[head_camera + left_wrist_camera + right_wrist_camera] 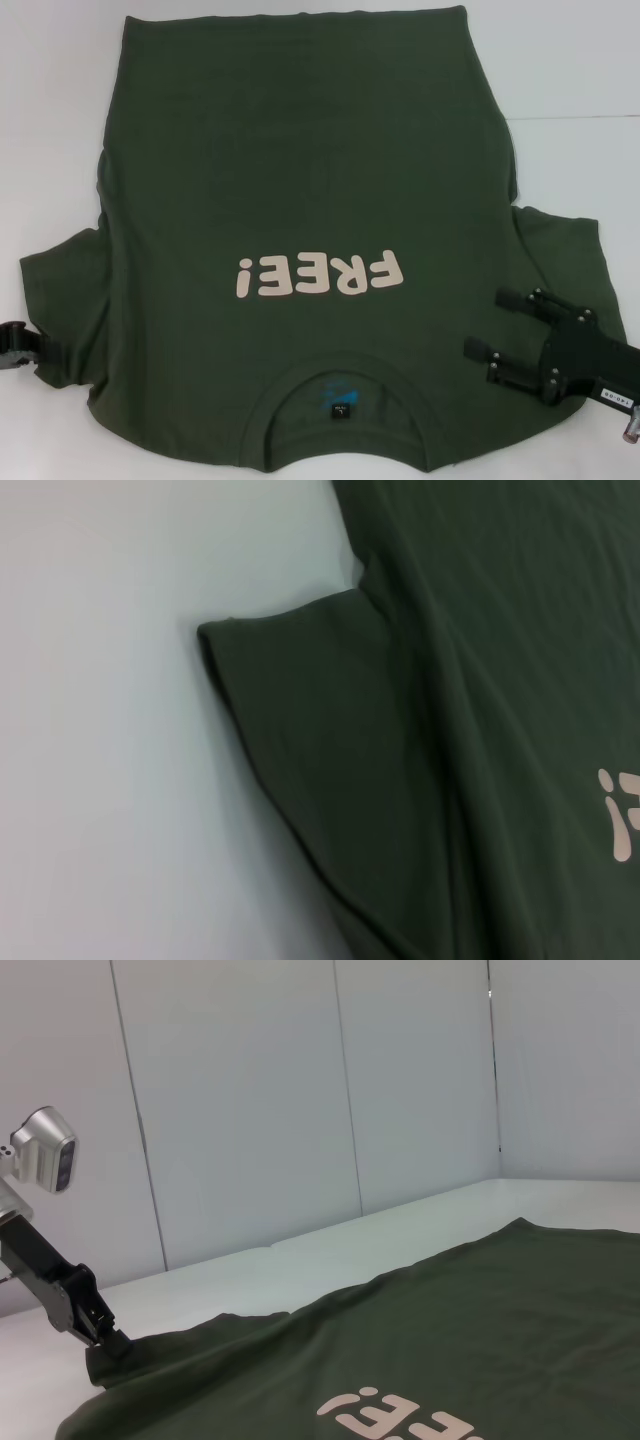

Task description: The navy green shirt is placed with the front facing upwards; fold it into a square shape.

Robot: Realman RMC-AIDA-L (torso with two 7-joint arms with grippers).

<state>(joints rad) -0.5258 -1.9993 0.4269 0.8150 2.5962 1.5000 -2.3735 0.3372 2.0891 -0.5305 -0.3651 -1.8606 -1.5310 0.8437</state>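
Right gripper (495,332) hovers with jaws parted over the dark olive-green cotton T-shirt (300,180), beside its right sleeve; left gripper (108,1342) is clamped on the left sleeve hem. The shirt lies front-up on the white table (580,60), collar toward the robot.

- Bright, even overhead light, white table (580,60) nearly blown out
- Soft faint shadow beside the shirt (420,740) sleeve in the left wrist view
- Everything slightly soft, no harsh glare

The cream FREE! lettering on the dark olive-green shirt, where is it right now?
In the head view, the cream FREE! lettering sits mid-chest on the dark olive-green cotton shirt, just beyond the round collar, left of the right gripper.
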